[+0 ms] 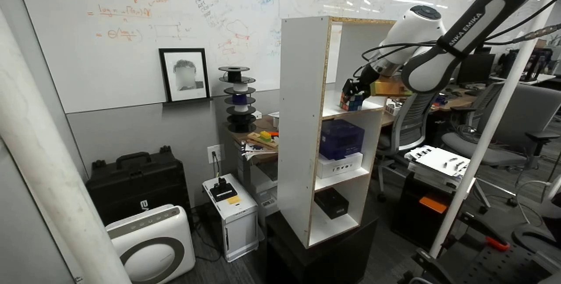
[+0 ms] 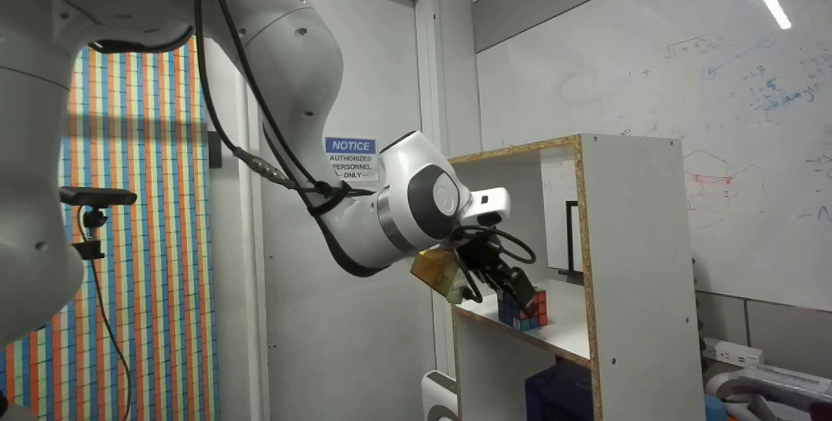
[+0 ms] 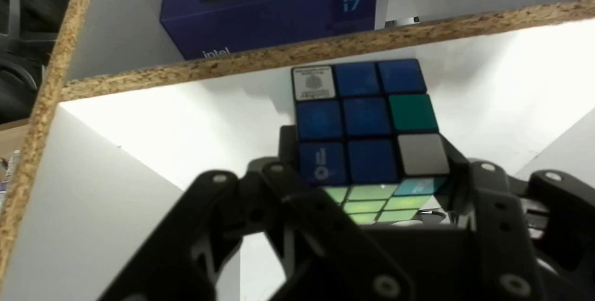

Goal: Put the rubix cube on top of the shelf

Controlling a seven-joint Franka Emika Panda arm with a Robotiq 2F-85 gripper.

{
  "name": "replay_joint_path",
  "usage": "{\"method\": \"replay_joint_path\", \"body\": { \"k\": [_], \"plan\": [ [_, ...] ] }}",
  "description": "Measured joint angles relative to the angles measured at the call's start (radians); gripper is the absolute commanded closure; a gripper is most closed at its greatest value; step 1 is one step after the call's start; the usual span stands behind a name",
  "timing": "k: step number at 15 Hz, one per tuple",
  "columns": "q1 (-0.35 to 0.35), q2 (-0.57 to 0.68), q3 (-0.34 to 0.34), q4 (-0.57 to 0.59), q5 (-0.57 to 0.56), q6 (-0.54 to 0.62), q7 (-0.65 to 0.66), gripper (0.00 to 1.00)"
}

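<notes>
The rubix cube (image 1: 352, 101) is in the top compartment of the white shelf (image 1: 302, 122), close to its front edge; both show in the other exterior picture too, cube (image 2: 522, 309) and shelf (image 2: 643, 245). In the wrist view the cube (image 3: 367, 117) shows a mostly blue face and a pale green face. My black gripper (image 3: 372, 152) has a finger against each side of the cube. The gripper also shows in both exterior views (image 1: 356, 89) (image 2: 518, 284), tilted down into the compartment. The cube's underside is hidden, so I cannot tell whether it bears on the board (image 3: 186, 124).
A dark blue box (image 1: 342, 139) on a white box (image 1: 339, 165) fills much of the middle compartment. A black box (image 1: 331, 202) lies in the bottom one. The shelf's side walls and top panel surround the gripper. The shelf stands on a black cabinet (image 1: 324, 257).
</notes>
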Motion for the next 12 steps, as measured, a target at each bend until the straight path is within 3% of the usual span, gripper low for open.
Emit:
{"method": "replay_joint_path", "body": {
  "k": [4,8,12],
  "plan": [
    [-0.009,-0.09,0.074,-0.115,0.057,0.002,-0.015,0.62],
    [0.077,-0.231,0.11,-0.27,0.294,-0.021,-0.089,0.62],
    [0.227,-0.365,0.068,-0.312,0.561,-0.095,-0.17,0.62]
  ]
}}
